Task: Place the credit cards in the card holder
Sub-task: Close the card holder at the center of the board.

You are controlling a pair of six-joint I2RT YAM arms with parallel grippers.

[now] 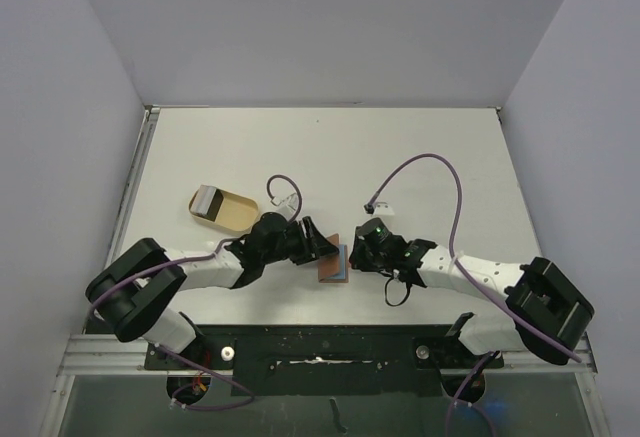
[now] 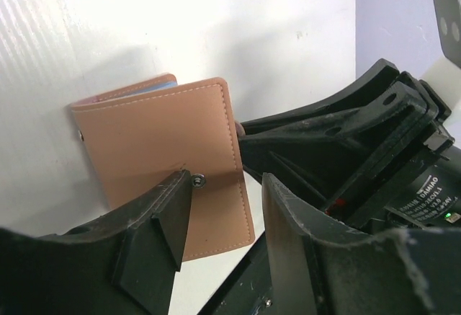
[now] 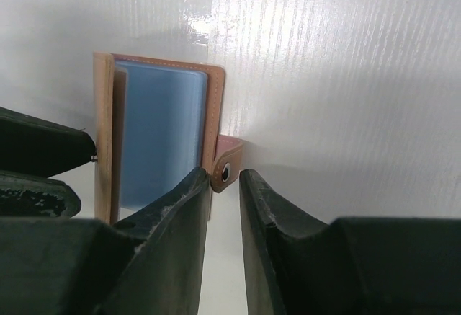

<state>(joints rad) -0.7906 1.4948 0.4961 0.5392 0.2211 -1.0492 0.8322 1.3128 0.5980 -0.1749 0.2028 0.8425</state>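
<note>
Right wrist view: your right gripper [image 3: 222, 176], slightly parted, sits at the tab [image 3: 229, 151] right of the card holder [image 3: 105, 113]; left gripper [image 2: 225, 192] parted too.

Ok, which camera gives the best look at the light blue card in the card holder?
The right wrist view: the light blue card faces it broadside inside the open card holder. The left wrist view shows only a blue sliver above the holder's cover; the top view, a bluish strip at the holder's right edge.
</note>
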